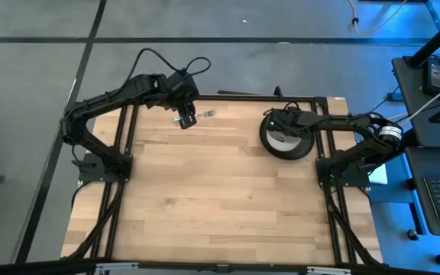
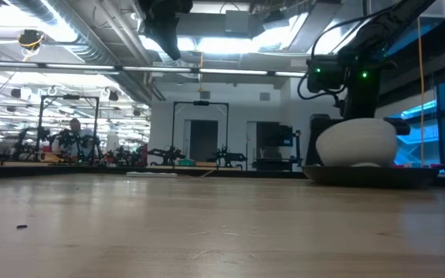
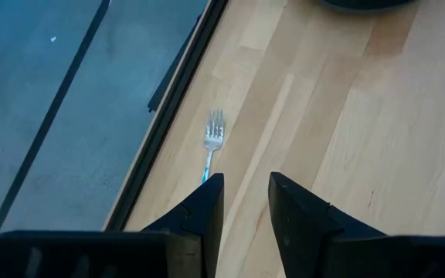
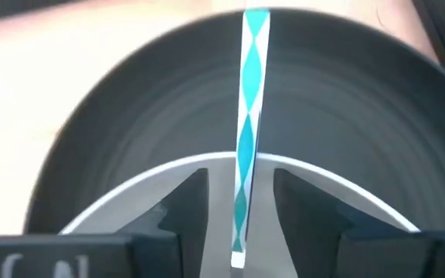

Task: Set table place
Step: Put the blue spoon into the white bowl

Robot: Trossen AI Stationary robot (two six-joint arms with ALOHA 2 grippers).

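Note:
The black plate (image 1: 302, 148) lies at the table's (image 1: 205, 198) far right, and the white bowl (image 2: 358, 143) sits on it. My right gripper (image 1: 275, 122) hovers over the bowl, open. A thin teal-and-white patterned handle (image 4: 247, 116), seemingly the spoon's, stands in the gap between its fingers without touching either one; its lower end is hidden. The silver fork (image 3: 213, 143) lies flat by the table's far edge. My left gripper (image 3: 246, 185) is open high above the table, with the fork's handle end below and in front of its fingers.
The black frame rail (image 3: 172, 100) runs along the far edge right beside the fork, with grey floor beyond it. Bare wood (image 1: 205, 214) covers the table's middle and near half. A person (image 2: 73, 127) shows far back in the room.

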